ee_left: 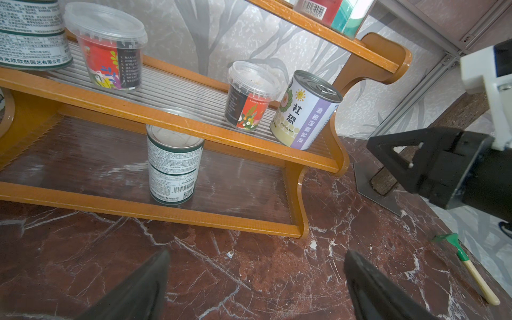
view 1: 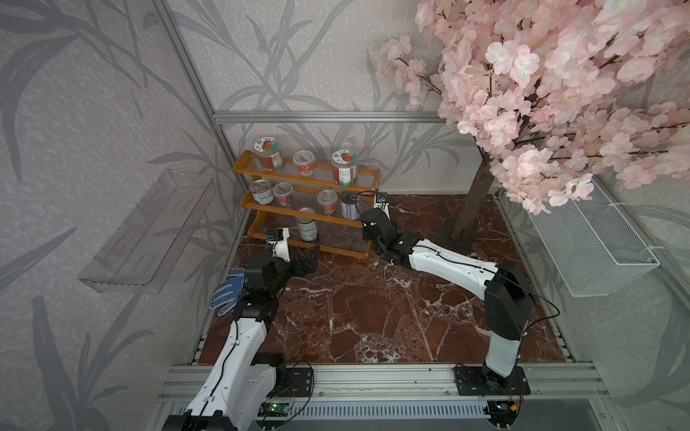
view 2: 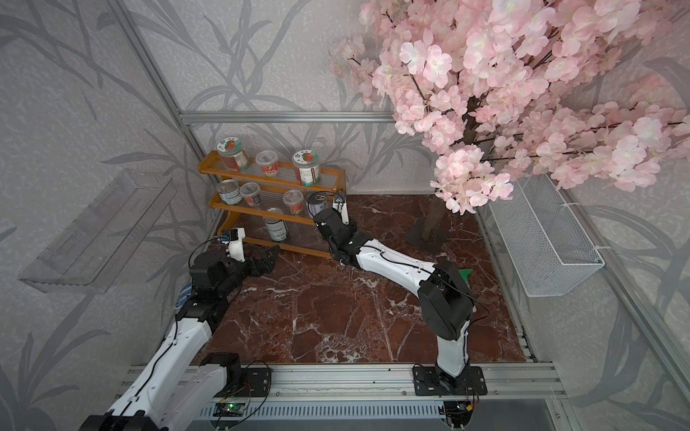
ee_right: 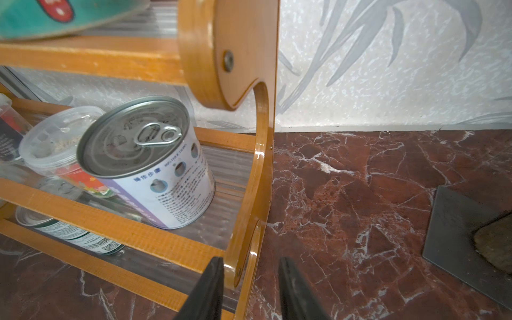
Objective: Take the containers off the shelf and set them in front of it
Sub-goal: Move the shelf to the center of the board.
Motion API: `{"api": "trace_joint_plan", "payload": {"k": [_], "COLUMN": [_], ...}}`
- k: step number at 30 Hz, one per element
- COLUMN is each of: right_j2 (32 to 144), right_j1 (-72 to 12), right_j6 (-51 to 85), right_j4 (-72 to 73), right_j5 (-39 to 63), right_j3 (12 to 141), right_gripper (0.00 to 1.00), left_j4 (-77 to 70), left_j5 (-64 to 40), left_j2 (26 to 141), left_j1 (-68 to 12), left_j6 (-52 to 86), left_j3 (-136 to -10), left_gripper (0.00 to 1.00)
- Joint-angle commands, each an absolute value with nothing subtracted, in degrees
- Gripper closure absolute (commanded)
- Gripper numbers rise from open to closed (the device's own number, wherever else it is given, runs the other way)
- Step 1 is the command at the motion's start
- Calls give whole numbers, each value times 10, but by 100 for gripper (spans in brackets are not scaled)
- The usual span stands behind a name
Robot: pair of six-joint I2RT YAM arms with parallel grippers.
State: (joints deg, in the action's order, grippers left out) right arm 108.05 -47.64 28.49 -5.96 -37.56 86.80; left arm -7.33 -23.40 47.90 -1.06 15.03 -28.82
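The white-and-black left arm [view 1: 239, 336] reached forward along the left side, its black left end effector [ee_left: 256, 263] held well above the table, jaws spread wide and empty. The white-and-black right arm [view 1: 448, 261] stretched far and leftward, its black right end effector [ee_right: 249, 277] with jaws narrowly parted.

The shelf [ee_left: 194, 217] is orange-brown with clear ribbed panels, the tabletop [view 1: 373, 306] red-brown marble veined white, the blossoms [view 1: 560, 74] pink.
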Motion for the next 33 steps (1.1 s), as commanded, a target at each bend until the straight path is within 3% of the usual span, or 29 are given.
{"api": "trace_joint_plan", "payload": {"k": [1, 11, 20, 33], "right_j2": [1115, 1152, 1190, 1165], "right_j1": [-478, -473, -461, -454], "right_j6": [294, 293, 296, 280], "right_j4": [-29, 19, -1, -19], "right_j5": [-394, -396, -397, -424], "right_j3": [886, 893, 928, 868], "right_gripper": [59, 52, 54, 86], "left_j4": [-86, -90, -90, -94], "left_j5": [-229, -232, -234, -239], "left_j2": [480, 481, 476, 472], "left_j1": [-11, -11, -11, -11], "left_j6": [150, 154, 150, 151], "left_j3": [-292, -289, -280, -272], "left_gripper": [0, 0, 0, 0]}}
